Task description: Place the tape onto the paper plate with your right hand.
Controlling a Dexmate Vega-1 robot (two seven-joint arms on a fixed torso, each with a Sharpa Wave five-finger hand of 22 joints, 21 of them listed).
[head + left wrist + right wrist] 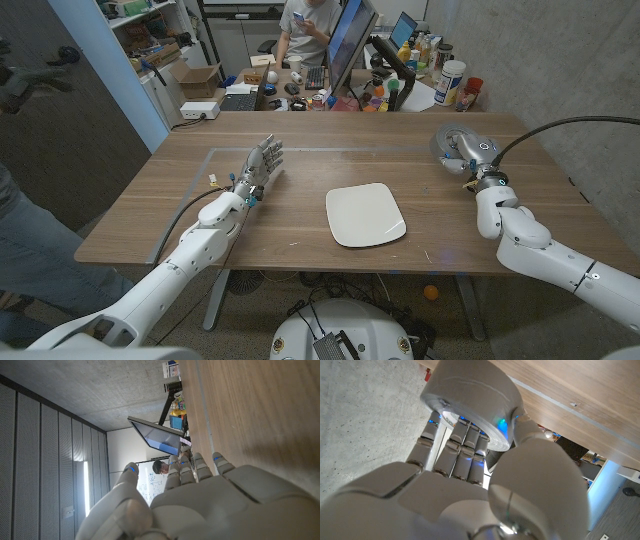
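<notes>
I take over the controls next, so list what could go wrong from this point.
1. The right robot hand grips the tape near the table's far right corner; a loosened grip may drop or roll it over the edge.
2. The paper plate lies well across from the roll; releasing early would miss it.
3. The plate looks light; a low approach might push it.

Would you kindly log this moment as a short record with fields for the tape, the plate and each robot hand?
tape: a roll at the table's far right, gripped by the right robot hand
plate: white, bare, near the table's middle front, apart from both hands
left robot hand: holds nothing, fingers apart, at the table's left
table: wooden
task state: tape not yet on the plate
</notes>
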